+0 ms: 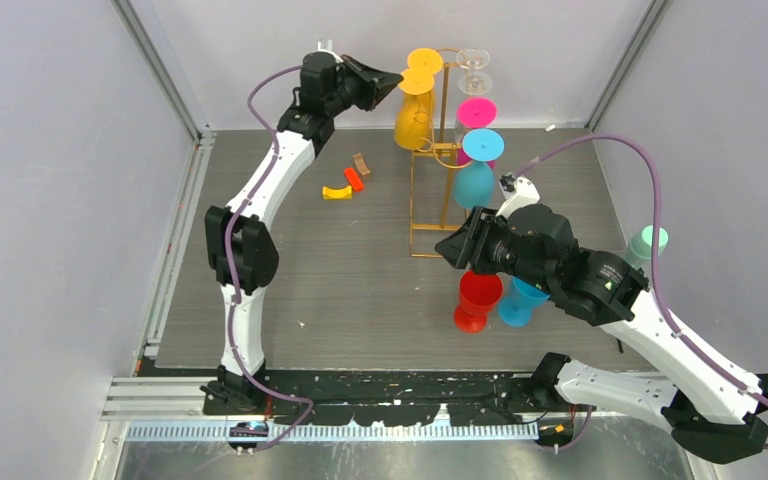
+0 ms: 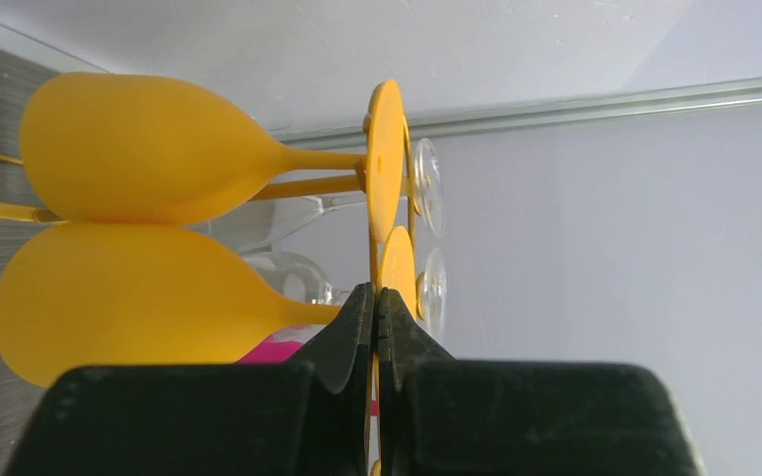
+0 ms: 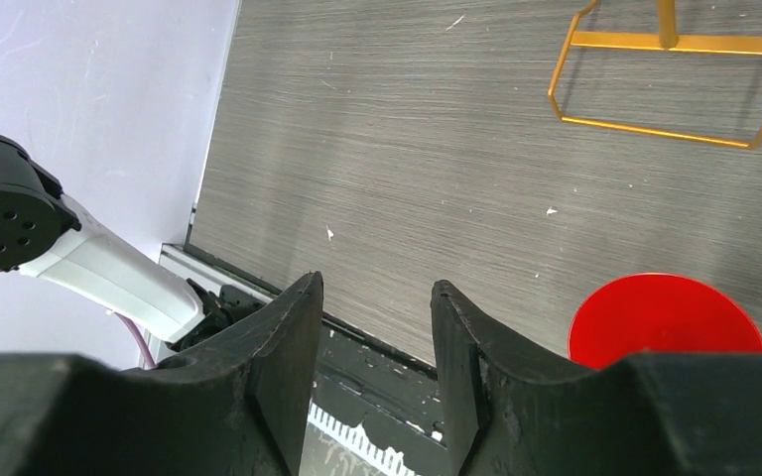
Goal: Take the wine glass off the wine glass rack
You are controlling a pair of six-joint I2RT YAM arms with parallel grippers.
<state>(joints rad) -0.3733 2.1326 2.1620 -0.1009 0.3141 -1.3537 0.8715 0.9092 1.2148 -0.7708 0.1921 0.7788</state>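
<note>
Left gripper (image 2: 375,297) fingers are pressed onto the foot of the lower yellow wine glass (image 2: 149,307), which hangs on the wine glass rack (image 1: 412,200), not yet lifted off; right gripper (image 3: 375,327) is spread and empty.

No text, label, brand, number or sign can be read in any of the three views.

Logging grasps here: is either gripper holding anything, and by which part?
The left gripper is shut on the lower yellow wine glass, by the edge of its round foot. The right gripper is open, holding nothing.
</note>
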